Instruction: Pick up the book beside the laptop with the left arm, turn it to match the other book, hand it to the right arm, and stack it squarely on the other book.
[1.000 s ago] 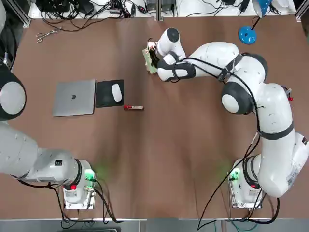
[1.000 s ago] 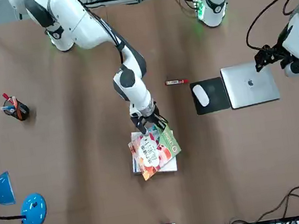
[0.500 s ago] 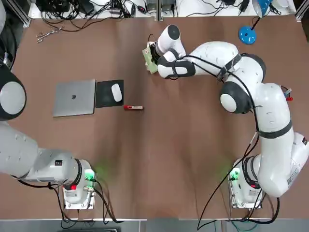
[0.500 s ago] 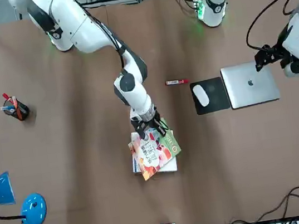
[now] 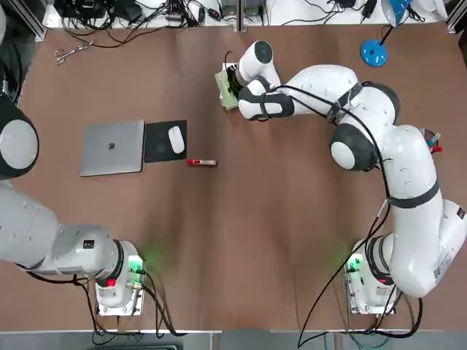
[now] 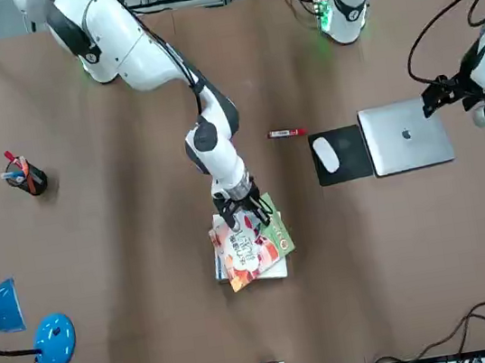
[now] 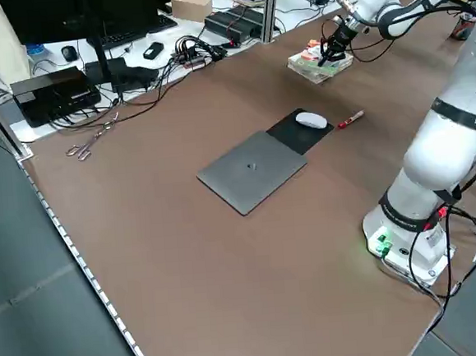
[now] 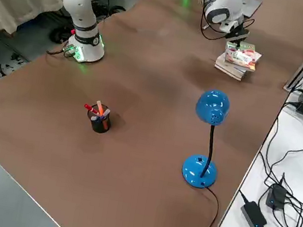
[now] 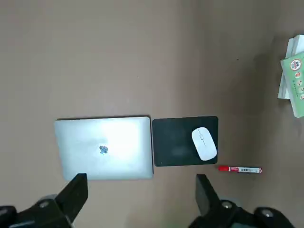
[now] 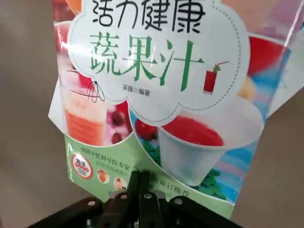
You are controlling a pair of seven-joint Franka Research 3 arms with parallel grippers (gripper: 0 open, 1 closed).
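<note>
Green-banded, the vegetable-and-fruit-juice book (image 10: 137,102) lies askew on the white book (image 6: 276,270) beneath the right gripper (image 10: 139,175), jaws closed on nothing; handover looks done, squaring remains, while the left gripper (image 9: 142,176) holds its empty jaws wide near the laptop (image 9: 104,161).

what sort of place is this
Probably a robotics lab or test workspace: the left arm and right arm are mounted at one brown-covered table, and a side desk behind holds a monitor and tangled cables.
</note>
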